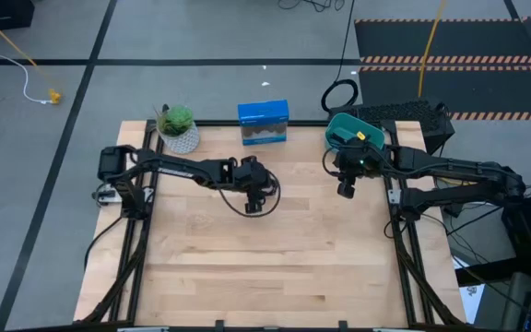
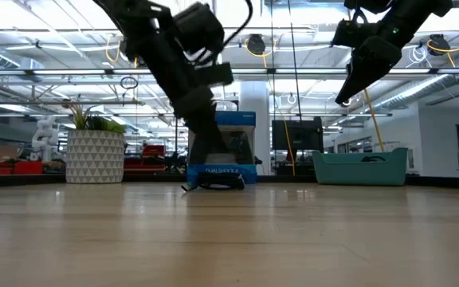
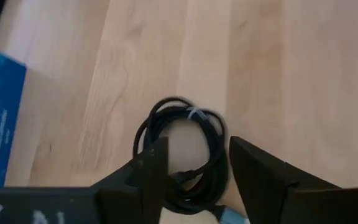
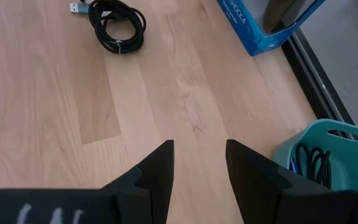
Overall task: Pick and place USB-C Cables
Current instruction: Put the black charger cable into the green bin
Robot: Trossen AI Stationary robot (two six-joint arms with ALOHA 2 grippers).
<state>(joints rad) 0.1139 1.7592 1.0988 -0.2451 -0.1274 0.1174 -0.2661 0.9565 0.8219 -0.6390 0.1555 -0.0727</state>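
Note:
A black USB-C cable in a tight round coil lies flat on the table, just in front of the blue box; it also shows in the high view and the right wrist view. My left gripper is open and low over it, its fingers pointing down around the coil. My right gripper is open, empty and raised beside the teal bin. In that bin lies another black cable. No blue-purple cable shows clearly. My left gripper comes at the coil from above. One finger covers the strands on one side of the coil, and the other finger stands just outside the opposite side. Whether either finger touches the cable, I cannot tell.
A blue box and a potted plant stand at the table's far edge. The teal bin sits at the far right corner. A big black cable loop lies beyond the table. Bare wood stretches toward the near edge.

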